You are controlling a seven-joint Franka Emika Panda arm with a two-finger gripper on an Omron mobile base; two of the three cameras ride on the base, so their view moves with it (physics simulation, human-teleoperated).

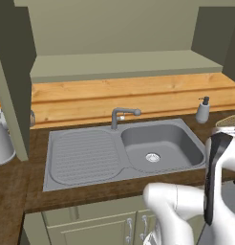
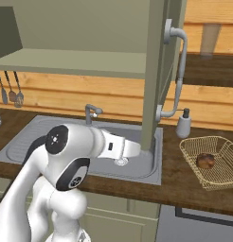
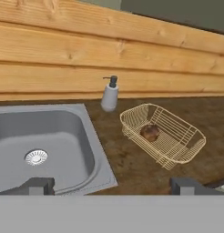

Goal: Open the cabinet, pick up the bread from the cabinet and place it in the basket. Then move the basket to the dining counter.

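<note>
Cabinet [image 2: 151, 71] is open; door edge hangs centre of right base view with its silver bar handle [image 2: 177, 71] facing right. Pale green shelf [image 1: 124, 64] across upper frame, nothing on it that I can see. Bread [image 3: 150, 132] already sits in the basket [image 3: 186, 143], roughly mid-floor, a bit toward the basket's left end. So the pick-and-drop part looks done; what's left, by my read, is carrying the basket to the dining counter.

Basket rests on the dark wood worktop [image 3: 132, 168], right of the grey sink [image 3: 82, 136], just in front-right of the soap dispenser [image 3: 109, 94]. In hand view its long axis runs diagonally, upper left to lower right. Open side up. Bread is a round lump, no clear long axis or facing.

Gripper [image 3: 113, 184]: both finger tips show at bottom of hand view, set wide apart, nothing between them. Jaws wide open and empty. It's above the sink's right edge, looking toward the basket, well apart from it. Likely staged like this to come in on the near rim for a grasp.

Rim is thin lattice, so the grip could slip or tip the bread out.
</note>
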